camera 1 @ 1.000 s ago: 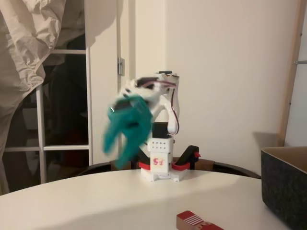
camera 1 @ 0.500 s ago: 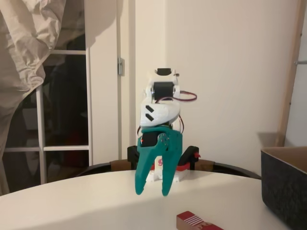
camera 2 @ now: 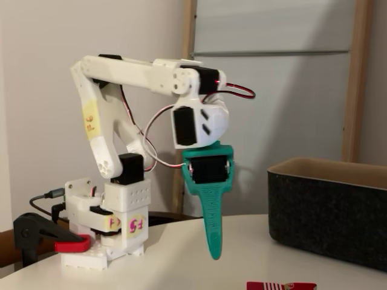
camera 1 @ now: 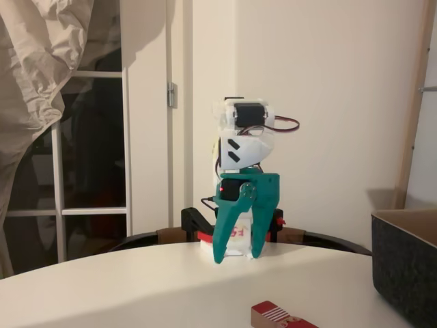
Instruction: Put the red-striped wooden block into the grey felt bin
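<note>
The red-striped wooden block (camera 1: 278, 317) lies on the white table at the bottom edge of a fixed view; its striped top (camera 2: 280, 286) also peeks in at the bottom of the other. The grey felt bin (camera 1: 407, 263) stands at the right, its tan inner face visible, and appears again as a dark felt box (camera 2: 329, 217). My teal gripper (camera 1: 236, 260) hangs pointing down above the table, behind and left of the block, open with nothing between its fingers. From the side the gripper (camera 2: 214, 254) shows as a single blade.
The white arm base (camera 2: 106, 232) is clamped to the table's far edge with red-and-black clamps (camera 1: 273, 225). A round white table (camera 1: 136, 294) spreads in front. A door and draped cloth stand behind at the left.
The gripper has swung from the left to the right and now points down, nearer above the block's side of the table. The block and bin have not moved.
</note>
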{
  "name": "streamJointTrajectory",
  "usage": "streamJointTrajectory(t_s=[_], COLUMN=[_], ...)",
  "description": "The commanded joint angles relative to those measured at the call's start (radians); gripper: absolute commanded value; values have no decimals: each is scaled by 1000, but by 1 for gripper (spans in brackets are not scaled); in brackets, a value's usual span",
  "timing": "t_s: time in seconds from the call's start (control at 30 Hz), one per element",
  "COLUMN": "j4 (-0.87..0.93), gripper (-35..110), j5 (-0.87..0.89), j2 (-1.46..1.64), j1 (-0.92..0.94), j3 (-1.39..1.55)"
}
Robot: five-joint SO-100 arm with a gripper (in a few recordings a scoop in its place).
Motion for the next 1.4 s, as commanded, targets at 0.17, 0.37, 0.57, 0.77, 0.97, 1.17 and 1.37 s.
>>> streamJointTrajectory(t_s=[0.17, 0.37, 0.57, 0.77, 0.97, 1.17, 1.37], j4=[18, 17, 15, 14, -28, -94, -178], gripper=[26, 28, 28, 27, 27, 28, 29], j5=[-100, -95, -80, -89, -95, -67, 5], j2=[-101, -261, -393, -488, -583, -681, -736], j1=[-123, -155, -163, -163, -166, -150, -110], j3=[-92, -196, -316, -417, -505, -558, -572])
